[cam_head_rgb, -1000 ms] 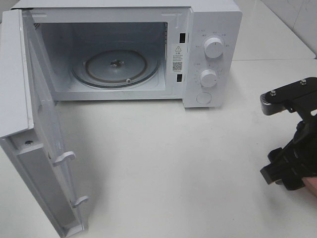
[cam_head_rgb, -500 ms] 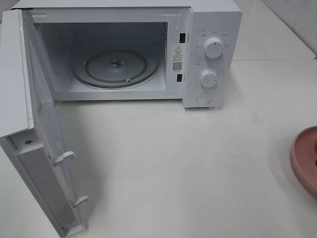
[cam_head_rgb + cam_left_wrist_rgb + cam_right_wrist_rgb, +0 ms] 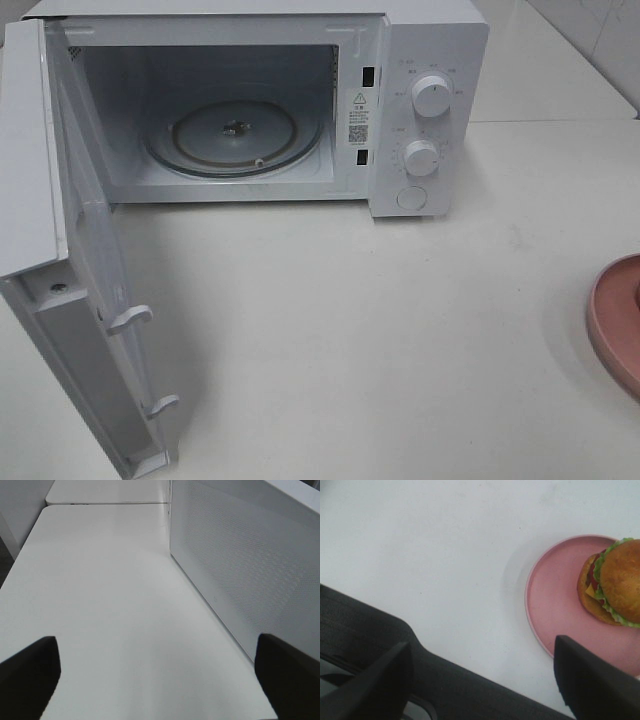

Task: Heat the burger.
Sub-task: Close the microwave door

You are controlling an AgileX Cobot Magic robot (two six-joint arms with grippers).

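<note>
One microwave (image 3: 250, 100), one pink plate (image 3: 555, 600), one burger (image 3: 615, 582), two knobs (image 3: 431, 96).

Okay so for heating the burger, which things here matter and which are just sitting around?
Part of the job:
- burger, on the pink plate
- microwave, door open, glass turntable bare
- right tool, open, empty, off to one side of the plate

Just there:
- white table
- left tool, open, empty, beside the microwave

I work at a plain white table (image 3: 400, 330) in what looks like a staged test kitchen rather than a lived-in home. A white microwave (image 3: 420, 60) stands at twelve o'clock, its door (image 3: 70, 300) swung open toward nine. Pale wall tiles (image 3: 600, 40) show at two o'clock.
</note>
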